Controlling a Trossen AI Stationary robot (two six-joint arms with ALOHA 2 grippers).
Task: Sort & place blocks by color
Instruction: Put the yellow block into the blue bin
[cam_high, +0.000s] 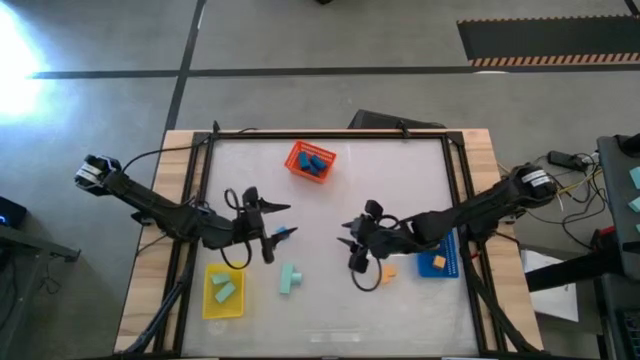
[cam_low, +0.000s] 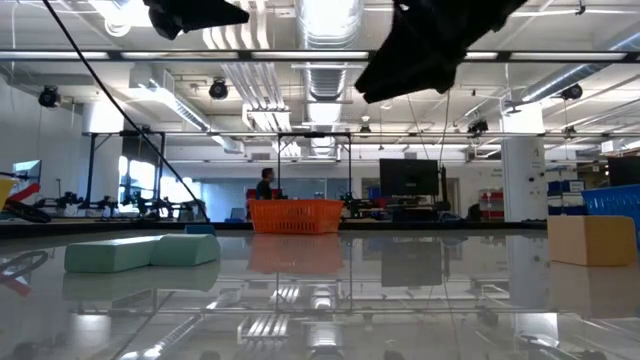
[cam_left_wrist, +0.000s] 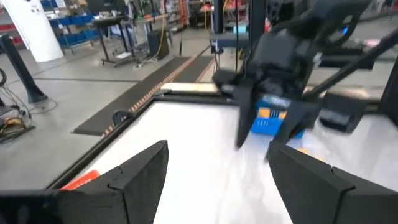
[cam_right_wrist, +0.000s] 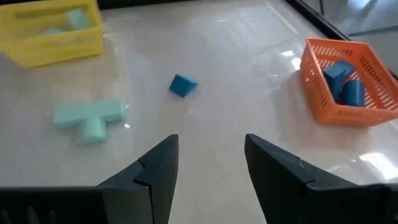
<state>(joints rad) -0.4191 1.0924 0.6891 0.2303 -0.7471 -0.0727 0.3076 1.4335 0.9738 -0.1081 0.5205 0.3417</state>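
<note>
My left gripper (cam_high: 277, 230) (cam_left_wrist: 217, 180) is open and hovers high over a loose blue block (cam_high: 286, 235) (cam_right_wrist: 183, 84) lying on the table. My right gripper (cam_high: 349, 243) (cam_right_wrist: 208, 168) is open too, raised at mid-table and facing the left one. A mint green T-shaped pair of blocks (cam_high: 290, 278) (cam_right_wrist: 87, 118) (cam_low: 140, 250) rests flat near the near edge. An orange block (cam_high: 388, 270) (cam_low: 590, 240) sits under the right arm. Blue blocks (cam_right_wrist: 345, 84) lie in the orange tray, mint ones (cam_high: 224, 290) in the yellow tray, an orange one (cam_high: 438, 262) in the blue tray.
The orange tray (cam_high: 296, 166) stands toward the far edge, the yellow tray (cam_high: 209, 300) at the near left, the blue tray (cam_high: 452, 250) at the right beneath the right arm. A raised frame (cam_high: 330, 138) borders the table. Bare tabletop lies between the two grippers.
</note>
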